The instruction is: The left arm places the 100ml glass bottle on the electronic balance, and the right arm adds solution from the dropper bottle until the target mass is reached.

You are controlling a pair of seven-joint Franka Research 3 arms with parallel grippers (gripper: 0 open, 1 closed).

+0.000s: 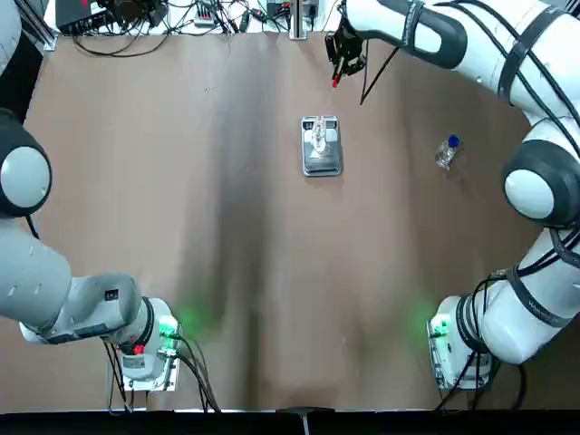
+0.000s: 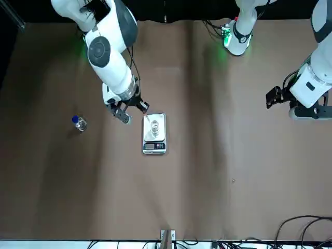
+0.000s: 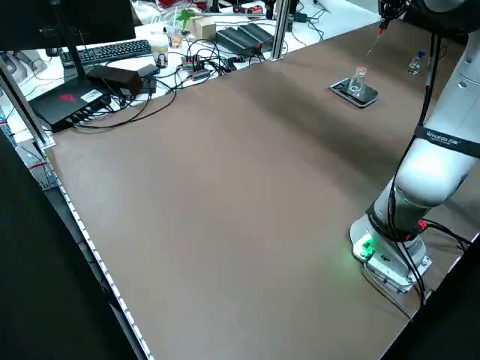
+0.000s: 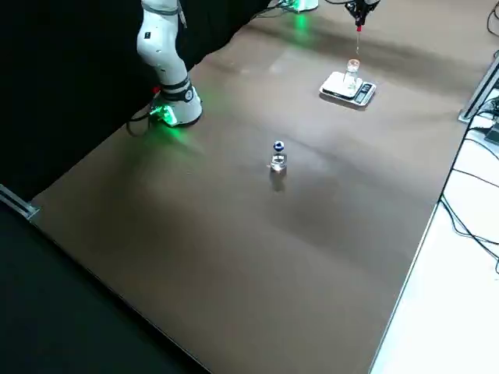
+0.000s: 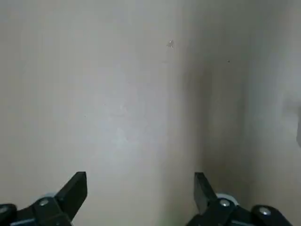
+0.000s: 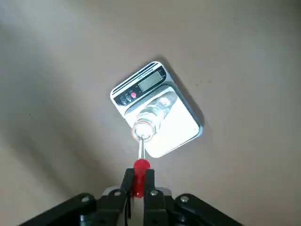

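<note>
The electronic balance [image 1: 323, 161] lies at the table's far middle, and the 100ml glass bottle [image 1: 319, 136] stands upright on its steel plate [image 6: 183, 127]. My right gripper [image 6: 139, 181] hangs above and just beyond it, shut on the red bulb of a dropper [image 6: 140, 170]. The glass tip of the dropper lines up over the bottle's mouth [image 6: 142, 130] without touching it. The dropper bottle [image 1: 446, 152], blue collar only, stands by itself to the right of the balance. My left gripper [image 5: 140, 188] is open over bare table on the left side, away from the balance [image 2: 154, 136].
Cables, a keyboard and boxes [image 3: 112, 67] crowd the bench beyond the table's far edge. Both arm bases [image 1: 145, 349] glow green at the near edge. Brown tabletop [image 1: 272, 290] stretches between the bases and the balance.
</note>
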